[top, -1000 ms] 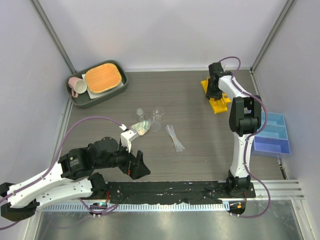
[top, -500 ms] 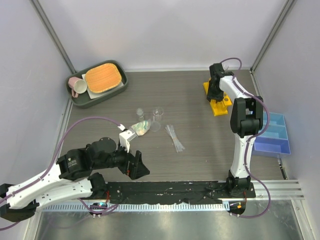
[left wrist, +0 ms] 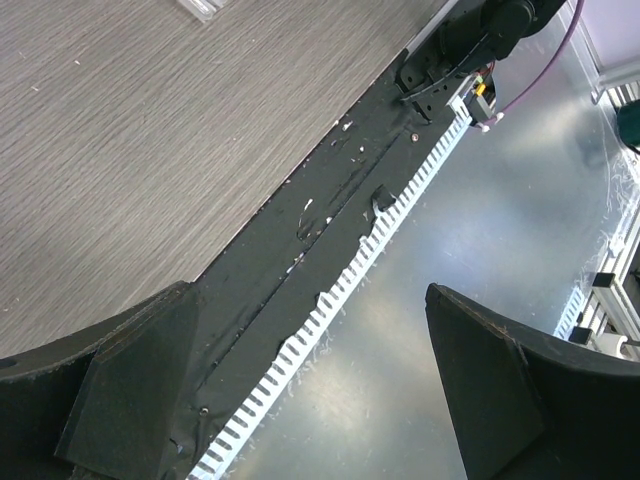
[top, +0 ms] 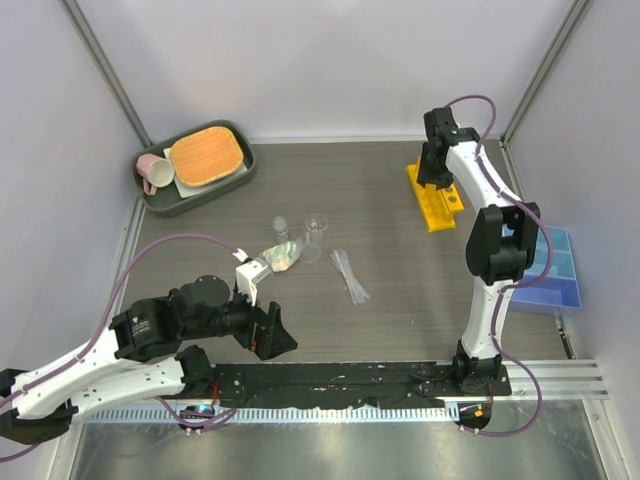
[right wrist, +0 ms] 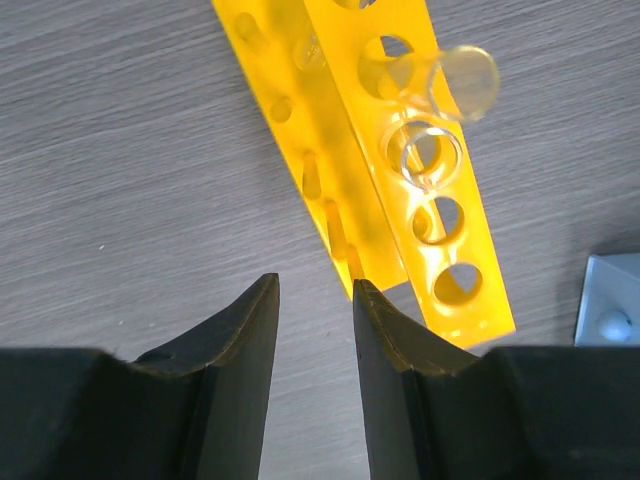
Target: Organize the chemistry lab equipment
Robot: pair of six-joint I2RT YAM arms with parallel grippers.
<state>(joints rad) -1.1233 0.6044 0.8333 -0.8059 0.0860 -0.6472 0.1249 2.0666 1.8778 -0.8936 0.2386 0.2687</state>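
The right gripper (right wrist: 313, 288) hangs over one end of the yellow-orange plastic test tube rack with round holes (right wrist: 345, 150), its fingers a narrow gap apart and empty, while two thin clear tubes (right wrist: 445, 82) stand in neighbouring holes of the rack. Well left of the rack sit small clear beakers (top: 316, 225) and a clear pipette bundle (top: 349, 274); the blue three-compartment tray (top: 556, 290) sits right of it, nearer the arm bases. The left gripper (left wrist: 308, 295), far from the rack, is spread wide and empty.

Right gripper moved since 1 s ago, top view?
Yes. The right gripper has shifted toward the back wall, uncovering more of the yellow-orange test tube rack, which it overlapped before.
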